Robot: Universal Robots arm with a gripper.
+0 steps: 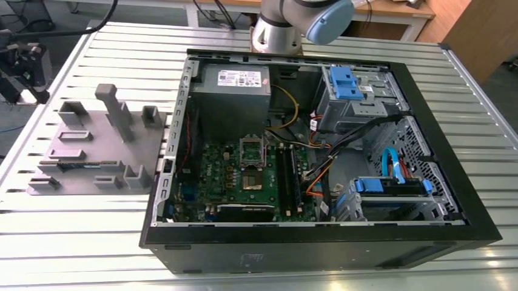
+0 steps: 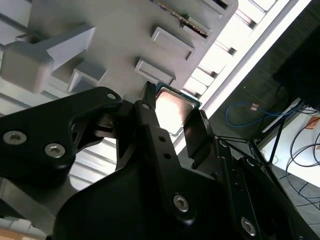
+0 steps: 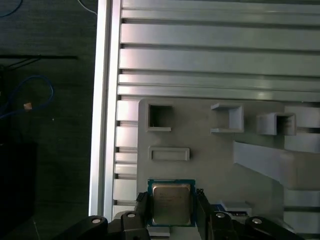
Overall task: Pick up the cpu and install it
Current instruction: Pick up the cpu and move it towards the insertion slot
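Within the black pincer [image 3: 172, 214], the flat, silvery square cpu [image 3: 171, 200] sits clamped.

- Slatted table [image 1: 81, 242]: pale grey metal profiles with dark grooves between them; bright light glints along the slats.
- Floor [image 3: 45, 150]: dark, seen past the table's edge in both wrist views.
- Blue cable [image 3: 51, 92]: lies in a loose loop on the floor, near the table's edge.
- Wooden desk [image 1: 396, 7]: light-brown top on a white frame, beyond the table's far edge.
- Wooden panel [image 1: 477, 36]: brown, beside the table's far corner at the exterior view's right.
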